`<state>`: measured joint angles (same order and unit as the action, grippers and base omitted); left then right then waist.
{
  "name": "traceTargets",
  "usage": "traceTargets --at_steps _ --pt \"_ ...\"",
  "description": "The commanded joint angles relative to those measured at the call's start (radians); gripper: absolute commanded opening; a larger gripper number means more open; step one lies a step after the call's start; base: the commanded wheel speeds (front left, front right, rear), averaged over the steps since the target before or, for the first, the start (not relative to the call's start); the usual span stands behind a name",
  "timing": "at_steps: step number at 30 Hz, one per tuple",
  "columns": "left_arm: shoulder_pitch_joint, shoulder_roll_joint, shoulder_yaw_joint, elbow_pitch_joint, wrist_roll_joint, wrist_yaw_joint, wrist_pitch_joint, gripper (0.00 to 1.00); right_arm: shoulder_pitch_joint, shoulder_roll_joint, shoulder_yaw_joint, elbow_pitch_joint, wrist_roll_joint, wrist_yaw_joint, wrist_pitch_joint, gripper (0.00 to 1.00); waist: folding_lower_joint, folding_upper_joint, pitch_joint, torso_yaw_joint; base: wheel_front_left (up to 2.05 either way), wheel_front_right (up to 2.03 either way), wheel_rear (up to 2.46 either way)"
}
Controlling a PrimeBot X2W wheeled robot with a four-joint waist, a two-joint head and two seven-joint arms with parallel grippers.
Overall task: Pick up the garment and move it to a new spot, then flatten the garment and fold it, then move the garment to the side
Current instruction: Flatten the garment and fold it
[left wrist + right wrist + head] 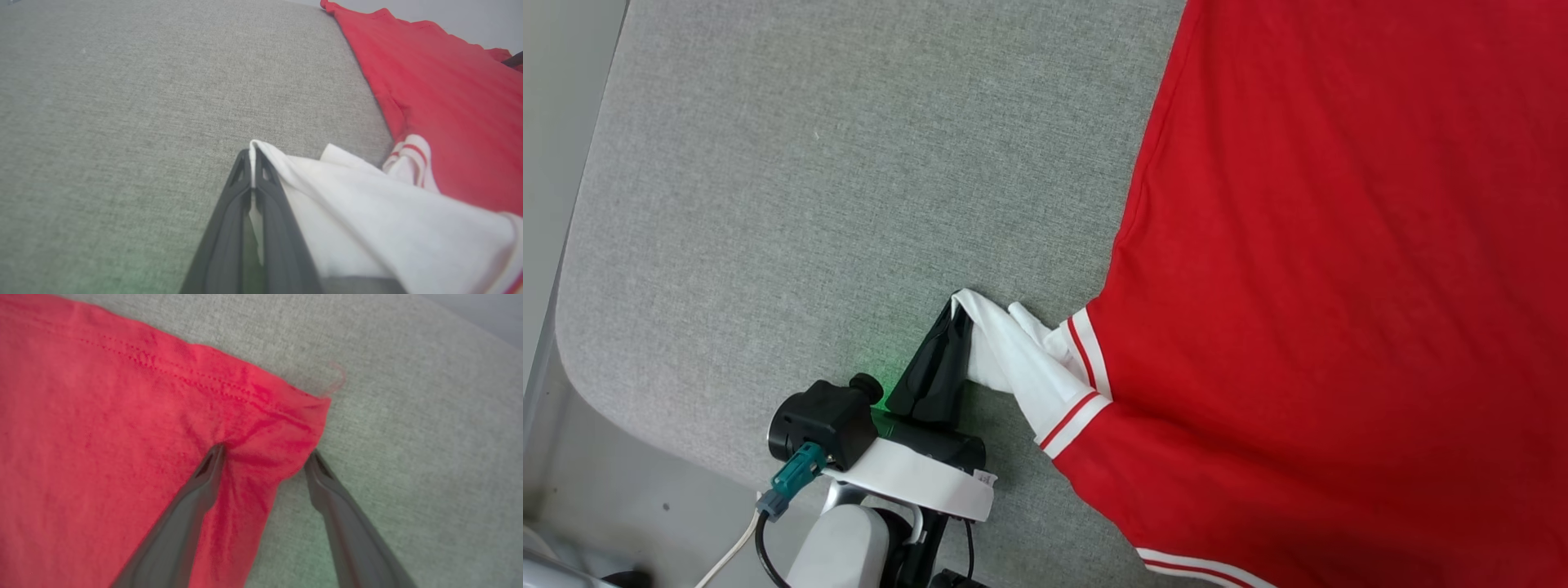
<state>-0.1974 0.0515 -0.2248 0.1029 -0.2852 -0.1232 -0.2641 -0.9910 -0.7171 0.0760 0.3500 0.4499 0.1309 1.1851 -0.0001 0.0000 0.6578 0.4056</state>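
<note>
The garment (1339,286), a red jersey-style shirt with white short sleeves and red-and-white striped trim, is spread plain side up across the 12-to-5 o'clock part of the head view, on a grey woven fabric surface (809,204). One white sleeve (1029,367) is drawn out toward 9 o'clock, bunched and twisted. Its tip is pinched between the pressed-together fingers of the left gripper (956,306), as the left wrist view confirms (253,153). The right gripper (266,451) is held spread astride a red hem corner, with one fingertip dimpling the cloth. The flattening step is judged to be in hand. Next, the sleeve would need to be pulled low and outward toward 9 o'clock until smooth, with the hem corner gripped to counter the pull.
</note>
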Motion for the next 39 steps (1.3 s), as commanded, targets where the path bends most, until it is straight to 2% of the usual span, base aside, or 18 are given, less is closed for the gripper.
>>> traceTargets --at_steps 1,2,3,4,12,16,20,24,29,32,39 --pt "-0.013 -0.001 -0.001 0.005 -0.005 0.000 0.000 0.00 0.098 0.023 0.029 0.050 0.002 0.000 0.024 1.00 0.0001 0.0000 0.002 0.001 0.00 0.00 0.00" --pt "-0.013 -0.001 -0.003 0.005 -0.009 0.000 0.000 0.00 0.106 0.024 0.022 0.055 0.007 0.000 0.028 1.00 0.0001 0.0000 0.002 0.001 0.00 0.00 0.00" --pt "-0.014 -0.002 -0.005 0.006 -0.013 0.002 0.000 0.00 0.112 0.023 0.021 0.051 0.009 0.000 0.027 0.20 0.0001 0.0000 0.002 0.000 0.00 0.00 0.00" --pt "-0.014 -0.002 -0.008 0.008 -0.019 0.002 0.000 0.00 0.112 0.025 0.010 0.049 0.016 0.000 0.022 0.00 0.0001 0.0000 0.001 0.000 0.00 0.00 0.00" --pt "0.002 -0.001 0.002 0.023 -0.015 0.011 0.000 0.00 0.069 0.027 -0.008 0.016 0.009 -0.001 -0.047 0.00 0.0001 0.0000 -0.046 -0.023 0.00 0.00 0.00" --pt "0.023 -0.001 0.022 0.032 -0.003 0.011 -0.001 0.00 0.068 0.027 0.011 0.002 0.030 -0.001 -0.112 0.00 0.0001 0.0000 -0.102 -0.048 0.00 0.00 0.00" --pt "0.050 -0.001 0.049 0.047 0.013 0.009 -0.001 0.00 0.104 -0.008 0.062 -0.029 0.073 -0.001 -0.177 0.00 0.0001 0.0000 -0.172 -0.080 0.00 0.00 0.00" --pt "0.079 -0.001 0.074 0.063 0.032 0.006 -0.001 0.00 0.189 -0.060 0.124 -0.092 0.145 -0.001 -0.244 0.00 0.0001 0.0000 -0.246 -0.114 0.00 0.00 0.00" --pt "0.125 0.005 0.114 0.073 0.045 0.002 -0.001 0.00 0.334 -0.121 0.154 -0.183 0.232 -0.001 -0.311 0.00 0.0001 0.0000 -0.327 -0.175 0.00 0.00 0.00" --pt "0.156 0.005 0.133 0.079 0.052 0.003 -0.001 0.00 0.439 -0.149 0.142 -0.234 0.266 -0.001 -0.350 0.00 0.0001 0.0000 -0.368 -0.208 0.00 0.00 0.00" --pt "0.215 0.009 0.183 0.089 0.058 0.001 -0.001 0.00 0.727 -0.170 0.076 -0.321 0.302 -0.001 -0.395 0.00 0.0001 0.0000 -0.429 -0.280 0.00 0.00 0.00"
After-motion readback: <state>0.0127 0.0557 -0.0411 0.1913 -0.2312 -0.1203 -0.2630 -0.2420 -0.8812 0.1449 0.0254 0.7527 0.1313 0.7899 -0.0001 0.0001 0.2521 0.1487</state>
